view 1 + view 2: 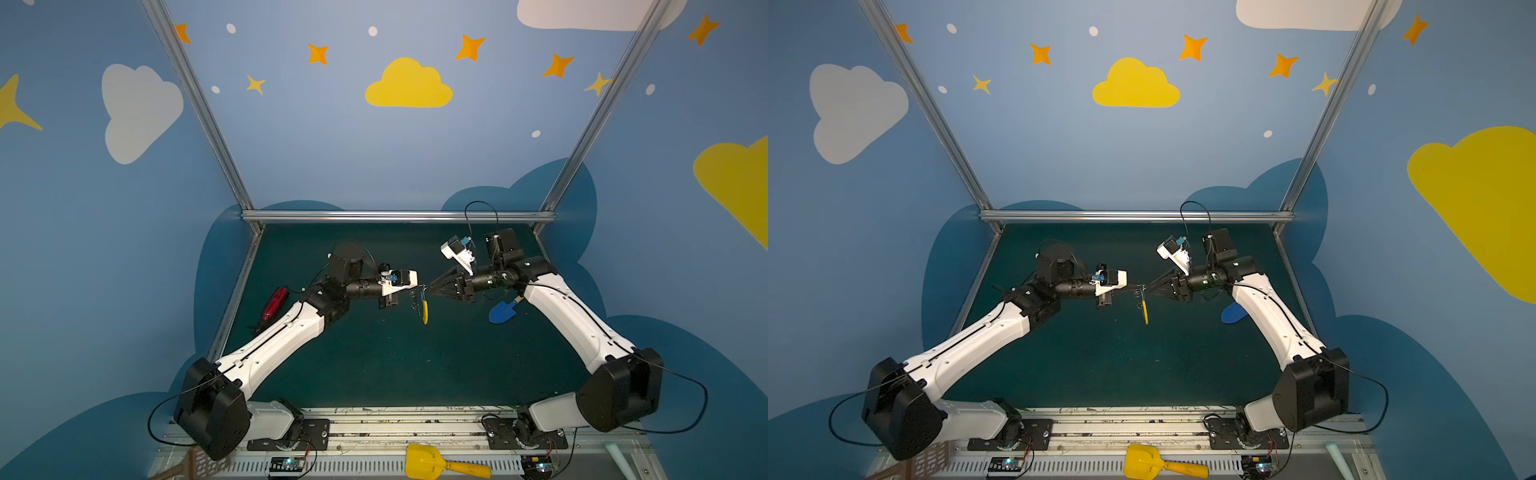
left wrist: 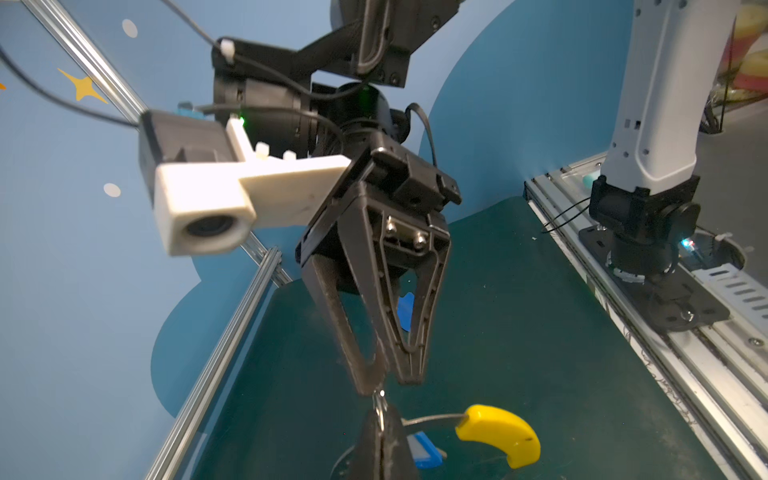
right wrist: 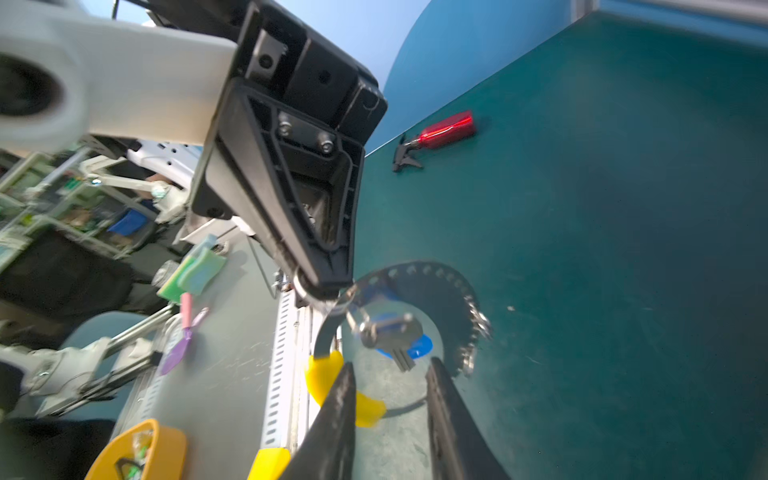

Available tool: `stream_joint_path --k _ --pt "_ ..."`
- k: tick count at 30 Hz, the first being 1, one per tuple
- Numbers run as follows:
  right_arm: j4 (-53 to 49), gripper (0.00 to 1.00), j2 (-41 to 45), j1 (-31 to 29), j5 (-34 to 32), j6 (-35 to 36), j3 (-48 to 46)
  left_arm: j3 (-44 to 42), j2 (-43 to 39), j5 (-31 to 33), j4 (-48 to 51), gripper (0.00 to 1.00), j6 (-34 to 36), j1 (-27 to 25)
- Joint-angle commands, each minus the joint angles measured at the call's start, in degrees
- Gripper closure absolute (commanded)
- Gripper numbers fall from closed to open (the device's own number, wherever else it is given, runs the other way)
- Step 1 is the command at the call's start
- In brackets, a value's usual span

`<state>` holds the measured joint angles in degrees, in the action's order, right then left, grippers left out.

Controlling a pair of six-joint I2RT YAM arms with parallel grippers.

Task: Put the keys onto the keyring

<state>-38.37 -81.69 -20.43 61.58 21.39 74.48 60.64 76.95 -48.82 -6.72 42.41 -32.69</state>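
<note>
Left fingers clenching rim of keyring, holding hoop hanging above desk. Keys dangling from hoop, seemingly threaded on already. Right fingers standing released, empty, just beside keys. Likely remaining: confirming catch, setting down.

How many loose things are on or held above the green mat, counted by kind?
Blue plastic toy shovel: 1
Red translucent plastic object with black tip: 1
Grey metal keyring with yellow sleeve: 1
Small silver key with blue plastic tag: 1
Total: 4
</note>
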Motion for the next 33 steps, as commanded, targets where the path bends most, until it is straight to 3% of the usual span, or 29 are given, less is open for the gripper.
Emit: stream_joint_path --k 1,15,26,33 --pt "1.1 0.67 3.5 1.2 -2.3 3.0 -0.5 -0.1 1.0 -3.2 -5.6 0.96 -5.2 0.6" --pt "8.1 0.65 4.8 -1.0 -2.2 6.3 2.0 1.0 5.1 -6.9 -18.3 0.96 -15.6 1.8" --pt "8.7 0.67 1.3 -1.5 -2.3 7.7 4.3 1.4 5.7 -8.2 -19.6 0.96 -17.4 1.7" --pt "8.5 0.77 0.8 -1.5 -0.5 8.7 5.2 1.7 6.0 -7.8 -19.4 0.96 -17.3 1.6"
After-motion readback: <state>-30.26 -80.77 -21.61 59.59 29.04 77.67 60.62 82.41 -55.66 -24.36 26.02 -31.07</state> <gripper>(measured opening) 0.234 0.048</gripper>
